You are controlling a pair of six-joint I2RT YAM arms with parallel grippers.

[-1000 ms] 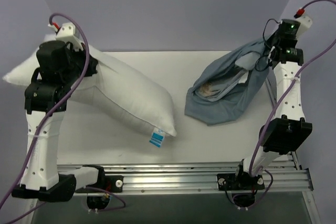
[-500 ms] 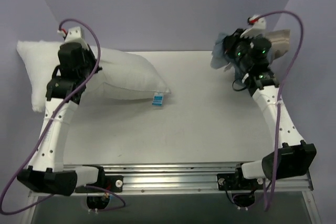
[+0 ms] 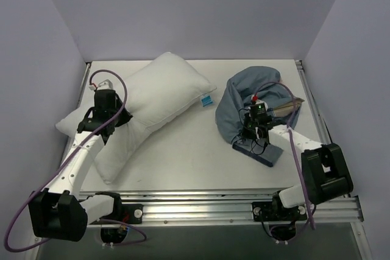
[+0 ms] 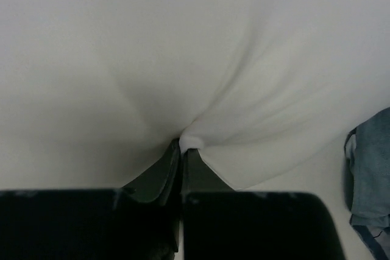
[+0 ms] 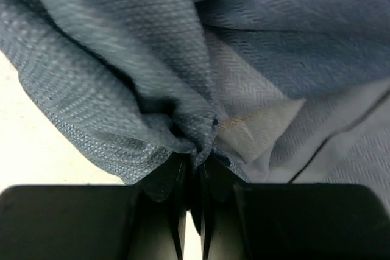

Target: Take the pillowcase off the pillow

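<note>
Pillow (image 3: pixel 164 89), pinched by left end effector (image 4: pixel 183 147), and pillowcase (image 3: pixel 234 98), by right end effector (image 5: pixel 195 159), now lie lowered.

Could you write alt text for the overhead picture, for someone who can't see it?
A bare white pillow lies on the left of a table, pinched by the left pincer. The crumpled blue pillowcase sits apart on the right, pinched by the right pincer.

Top cam looks down on the whole table (image 3: pixel 195 150); wrist cams are jammed up close, left on pillow (image 4: pixel 183 47), right on pillowcase (image 5: pixel 122 41).
</note>
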